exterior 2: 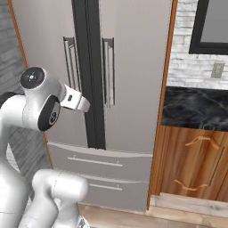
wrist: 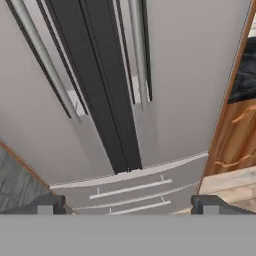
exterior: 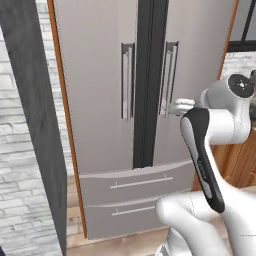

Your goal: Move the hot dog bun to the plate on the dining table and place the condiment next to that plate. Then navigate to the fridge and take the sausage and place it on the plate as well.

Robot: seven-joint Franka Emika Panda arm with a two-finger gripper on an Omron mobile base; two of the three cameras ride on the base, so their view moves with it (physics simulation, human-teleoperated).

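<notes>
In front of fridge (exterior: 132, 100): gripper (wrist: 127, 202) faces closed doors, jaws spread wide, nothing between them. 2 long vertical handles (wrist: 137, 55) flank dark centre seam; 2 drawers (exterior 2: 95, 162) below doors. Sausage presumably inside fridge, hidden. Judgement: door stiff, heavy-ish, handle smooth metal; hook handle mid-length, right of seam. Sausage likely light, round, slippery; pinch across middle.

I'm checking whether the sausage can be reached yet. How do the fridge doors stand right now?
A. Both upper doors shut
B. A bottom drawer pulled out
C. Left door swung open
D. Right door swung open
A: both upper doors of the fridge lie flush with only the dark seam between them, the drawers are pushed in, and the open gripper holds nothing.
</notes>
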